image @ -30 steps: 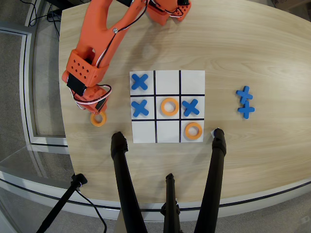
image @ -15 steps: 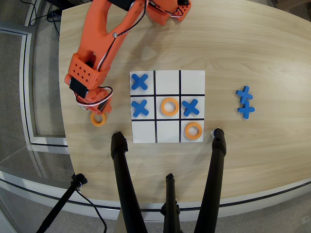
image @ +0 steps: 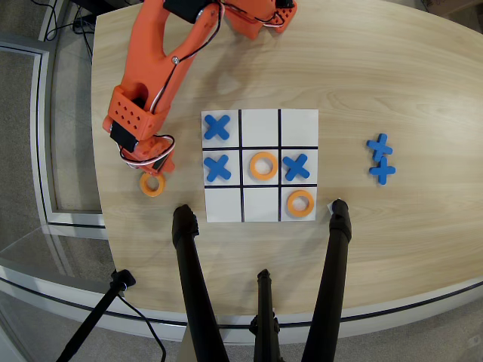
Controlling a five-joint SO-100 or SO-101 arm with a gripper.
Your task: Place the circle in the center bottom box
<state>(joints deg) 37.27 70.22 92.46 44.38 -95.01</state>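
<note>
Claw Over the Orange Ring

In the overhead view, the claw (image: 153, 167) sits right above the circle (image: 152, 184) on the counter (image: 392, 90), left of the board. I cannot tell how wide it is open. The center bottom box (image: 260, 124) is empty.

A single overhead camera is looking straight down at the worktop (image: 377, 68), standing fairly high; black tripod legs (image: 332, 286) are crossing the lower frame.

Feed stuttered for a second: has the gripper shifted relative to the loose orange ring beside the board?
Barely. The gripper is still close to the orange ring on the table, which has stayed put left of the board.
</note>
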